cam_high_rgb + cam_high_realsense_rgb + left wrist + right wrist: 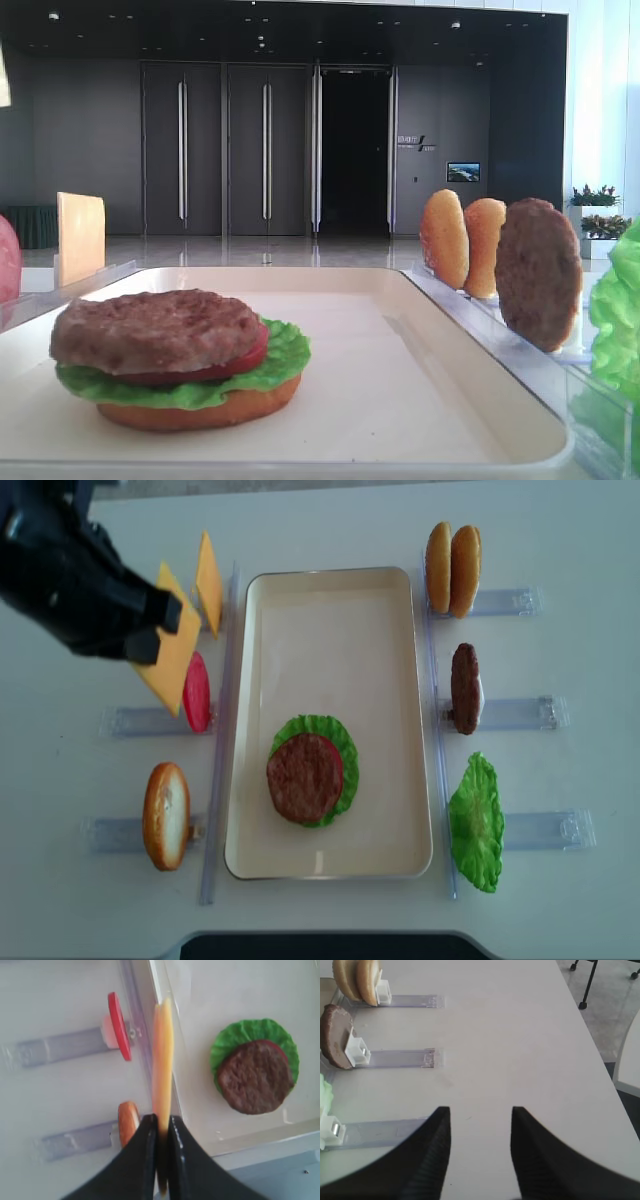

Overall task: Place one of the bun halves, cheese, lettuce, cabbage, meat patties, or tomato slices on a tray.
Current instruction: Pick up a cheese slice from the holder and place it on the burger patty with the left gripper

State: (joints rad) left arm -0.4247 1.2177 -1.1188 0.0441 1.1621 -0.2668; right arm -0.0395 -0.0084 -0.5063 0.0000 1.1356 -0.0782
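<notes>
Cheese slice [162, 1055] pinched edge-on by our left gripper [161, 1132]; thin grip, could slip or twist before the tray [330, 620]. Right gripper [480, 1125] spread, empty.

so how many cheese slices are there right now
2. One cheese slice is gripped in the left hand, above the table left of the tray; the other cheese slice stands just behind it. None seems hidden.

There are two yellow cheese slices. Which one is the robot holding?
The cheese slice nearer the red tomato slice, pinched in the left gripper. The other cheese slice stands alone in its rack, farther back.
</notes>
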